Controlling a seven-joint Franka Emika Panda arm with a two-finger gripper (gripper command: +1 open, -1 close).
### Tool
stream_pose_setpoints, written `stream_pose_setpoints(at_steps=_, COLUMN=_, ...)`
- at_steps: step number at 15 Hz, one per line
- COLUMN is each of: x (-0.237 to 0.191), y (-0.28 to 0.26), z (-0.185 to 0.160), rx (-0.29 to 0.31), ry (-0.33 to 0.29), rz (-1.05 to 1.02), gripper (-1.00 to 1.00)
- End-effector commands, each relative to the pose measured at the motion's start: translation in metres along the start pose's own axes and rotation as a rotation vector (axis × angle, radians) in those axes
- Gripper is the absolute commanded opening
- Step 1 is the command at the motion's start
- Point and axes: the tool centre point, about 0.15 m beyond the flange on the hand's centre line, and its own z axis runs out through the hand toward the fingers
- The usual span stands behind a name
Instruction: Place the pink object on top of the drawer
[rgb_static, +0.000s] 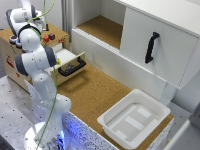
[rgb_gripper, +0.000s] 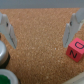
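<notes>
In the wrist view the pink object (rgb_gripper: 76, 49), a small cube with a black letter on its face, rests on a cork-brown surface. My gripper (rgb_gripper: 40, 44) hangs above that surface, open, with nothing between the fingers (rgb_gripper: 8, 30). The cube lies just outside one finger, apart from it. In the exterior view the drawer (rgb_static: 59, 34) stands at the left, its cork top carrying small reddish items (rgb_static: 49, 36), and its pale drawer with the black bar handle (rgb_static: 72, 66) is pulled out. My hand is over that top, mostly hidden behind the arm.
A green round thing (rgb_gripper: 7, 78) and a grey round thing (rgb_gripper: 2, 53) sit close to the other finger. A large white cupboard (rgb_static: 155, 45) with a black handle fills the back right. A white tub (rgb_static: 116, 114) stands on the cork table (rgb_static: 92, 92).
</notes>
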Motion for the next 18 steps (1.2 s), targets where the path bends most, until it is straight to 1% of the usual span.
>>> stream_pose_setpoints(at_steps=1, x=-0.019, y=0.034, z=-0.014, rx=-0.001, ry=-0.155, rz=-0.219, gripper=1.0)
stream_pose_setpoints(at_steps=2, x=-0.03, y=0.042, z=-0.013, rx=-0.008, ry=-0.124, rz=-0.248, gripper=1.0)
stream_pose_setpoints(at_steps=4, x=-0.052, y=0.053, z=-0.007, rx=-0.023, ry=-0.087, rz=-0.283, gripper=1.0)
stream_pose_setpoints(at_steps=6, x=-0.084, y=0.063, z=0.007, rx=-0.027, ry=-0.032, rz=-0.307, gripper=1.0)
stream_pose_setpoints(at_steps=8, x=-0.117, y=0.071, z=0.018, rx=-0.012, ry=0.024, rz=-0.323, gripper=1.0)
stream_pose_setpoints(at_steps=11, x=-0.151, y=0.08, z=0.025, rx=0.004, ry=0.064, rz=-0.335, gripper=1.0)
stream_pose_setpoints(at_steps=12, x=-0.163, y=0.085, z=0.029, rx=0.013, ry=0.088, rz=-0.353, gripper=1.0)
stream_pose_setpoints(at_steps=13, x=-0.165, y=0.087, z=0.031, rx=0.01, ry=0.095, rz=-0.371, gripper=1.0)
stream_pose_setpoints(at_steps=14, x=-0.166, y=0.091, z=0.033, rx=0.016, ry=0.12, rz=-0.389, gripper=1.0)
stream_pose_setpoints(at_steps=15, x=-0.164, y=0.095, z=0.038, rx=0.026, ry=0.132, rz=-0.407, gripper=1.0)
stream_pose_setpoints(at_steps=16, x=-0.159, y=0.097, z=0.041, rx=0.031, ry=0.131, rz=-0.451, gripper=1.0)
stream_pose_setpoints(at_steps=18, x=-0.147, y=0.107, z=0.044, rx=0.042, ry=0.091, rz=-0.522, gripper=1.0)
